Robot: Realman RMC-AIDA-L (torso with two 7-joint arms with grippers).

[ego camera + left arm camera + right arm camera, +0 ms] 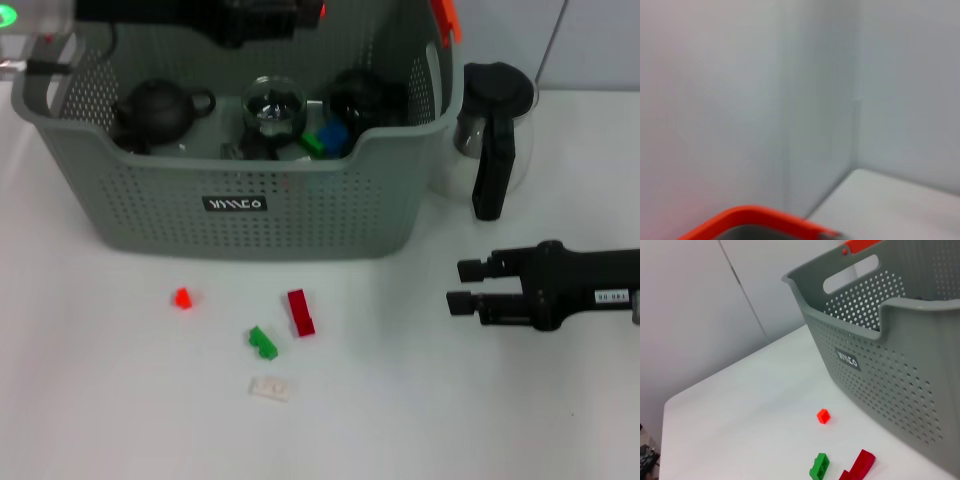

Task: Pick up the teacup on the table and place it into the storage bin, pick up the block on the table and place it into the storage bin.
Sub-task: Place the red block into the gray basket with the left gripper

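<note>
Blocks remain below the storage bin (240,205): the right gripper (455,285), fingers spread and empty, should straddle the red block (300,312) squarely.

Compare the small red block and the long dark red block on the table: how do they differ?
The small red block is bright orange-red and stubby; the long dark red block is deeper crimson and elongated. The small one lies alone to the robot's left; the long one lies close to the green block. Both rest on the table in front of the storage bin, not yet binned.
</note>
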